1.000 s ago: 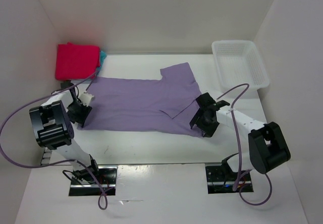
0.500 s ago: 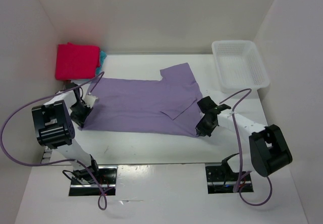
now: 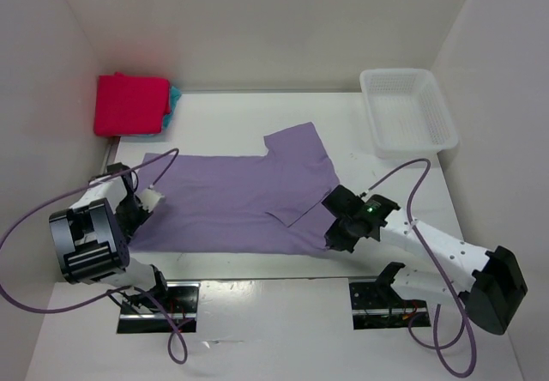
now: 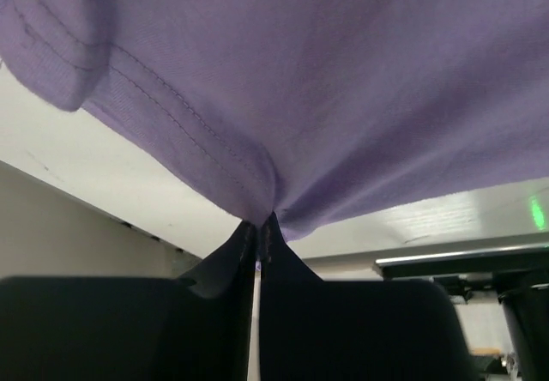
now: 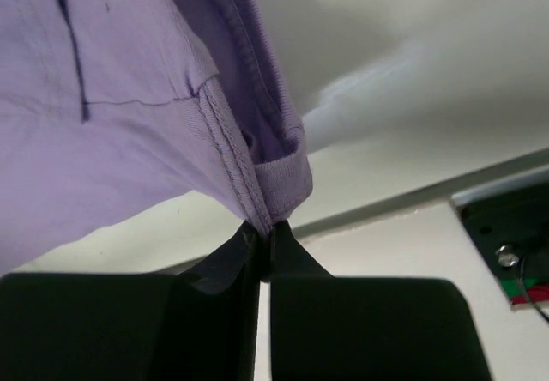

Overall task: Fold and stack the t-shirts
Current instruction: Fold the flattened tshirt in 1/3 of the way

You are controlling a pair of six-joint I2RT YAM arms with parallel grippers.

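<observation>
1. The lavender t-shirt (image 3: 232, 196) is spread flat in the middle of the table (image 3: 257, 115), with one sleeve pointing to the far side.
2. Its near-left hem is pinched between the shut jaws of the left gripper (image 4: 259, 226), and its near-right hem is pinched in the same way by the right gripper (image 5: 262, 231).
3. A second ago both grippers were held wide beside the cloth. Now they are closed on it, and the whole shirt has been drawn a little toward the arms.
4. It is judged that the fold can now be started from the held edge.
5. The magenta-red shirt (image 3: 130, 104) is seen folded at the far-left corner, with the turquoise shirt (image 3: 174, 99) showing at its edge. The mesh basket (image 3: 407, 111) is placed far right.
</observation>
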